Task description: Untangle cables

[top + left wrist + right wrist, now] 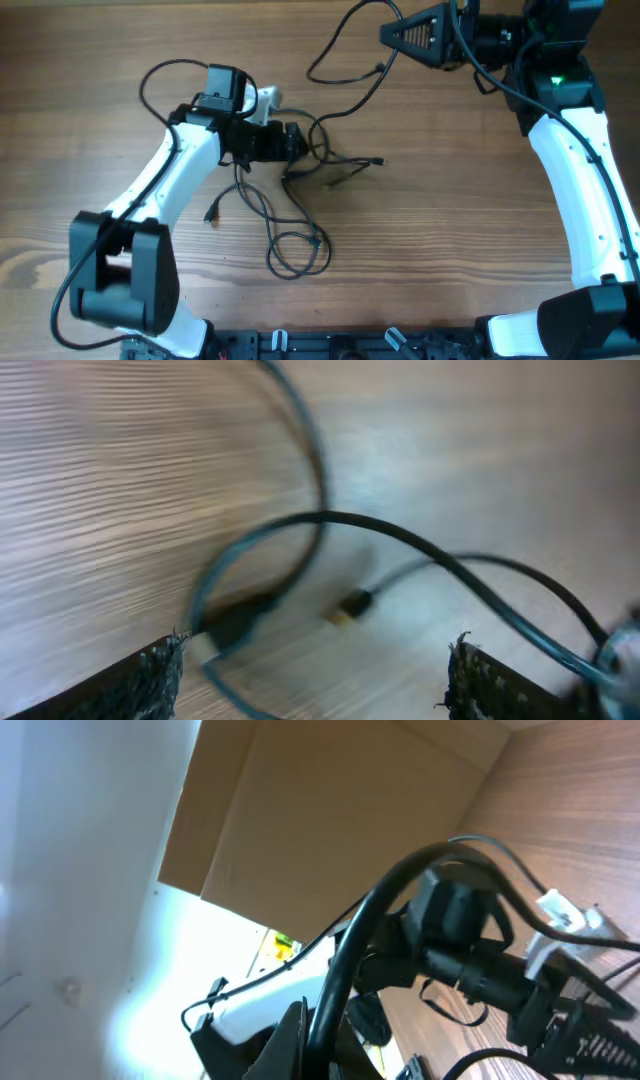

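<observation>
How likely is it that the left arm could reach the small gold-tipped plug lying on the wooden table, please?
Probably yes: the open left hand hovers over the small gold-tipped plug, which lies bare between its fingers; the thin black cable arcs beyond it.

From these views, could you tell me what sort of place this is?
Probably a robot test bench: left arm and right arm at a wood-grain table, loose black cables on it, a cardboard panel nearby.

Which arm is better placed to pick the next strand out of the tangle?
Left. The left gripper is open and low over the cables, with strands lying between its fingers. The right gripper sits off to the side, apart from the tangle.
</observation>
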Controlling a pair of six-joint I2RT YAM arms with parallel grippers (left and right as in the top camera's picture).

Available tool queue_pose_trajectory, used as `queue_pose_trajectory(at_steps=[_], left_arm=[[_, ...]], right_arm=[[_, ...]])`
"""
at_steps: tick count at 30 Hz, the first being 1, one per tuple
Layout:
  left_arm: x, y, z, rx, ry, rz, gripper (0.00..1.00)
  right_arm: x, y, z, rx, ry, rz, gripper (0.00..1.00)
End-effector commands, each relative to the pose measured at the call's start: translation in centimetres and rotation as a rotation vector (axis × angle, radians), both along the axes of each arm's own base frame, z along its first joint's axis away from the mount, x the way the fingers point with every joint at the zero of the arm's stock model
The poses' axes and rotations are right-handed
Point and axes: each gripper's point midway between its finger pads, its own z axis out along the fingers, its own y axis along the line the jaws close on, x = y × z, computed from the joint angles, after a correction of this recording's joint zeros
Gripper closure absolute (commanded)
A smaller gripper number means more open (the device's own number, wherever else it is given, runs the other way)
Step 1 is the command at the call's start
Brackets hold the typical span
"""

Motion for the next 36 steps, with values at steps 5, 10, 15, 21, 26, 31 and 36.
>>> queue_pose_trajectory(at_steps=[5,10,15,21,26,31,36], left_arm=[[-0.1,-5.6,2.0,-0.204,-0.232,-0.358,0.14],[0.6,-7.0,0.8,-0.229,-0.182,-0.303,0.14],[0.0,-8.1,-2.8,-0.263,0.176,0.004,0.23],[-1.7,-8.9,-6.2,-0.181,0.452,0.279,0.26],[-1.6,-8.8,-6.4,-0.177,0.488,0.348,0.42],[0.2,-6.9,-7.6,-0.086,0.418,0.472,0.96],[0.3,-3.3,-9.6,0.087,0.402,0.675,0.96]], right_arm=[[-1.3,-0.1,1.4,0.004,-0.076,0.040,0.96],[-1.4,-0.1,1.4,0.005,-0.080,0.047,0.96],[-1.4,-0.1,1.4,0.004,-0.088,0.047,0.96],[-1.5,-0.1,1.4,0.004,-0.087,0.052,0.96],[-1.6,-0.1,1.4,0.005,-0.097,0.062,0.96],[-1.5,-0.2,1.4,0.004,-0.101,0.054,0.96],[-0.3,-3.2,5.2,0.056,-0.067,-0.042,0.96]])
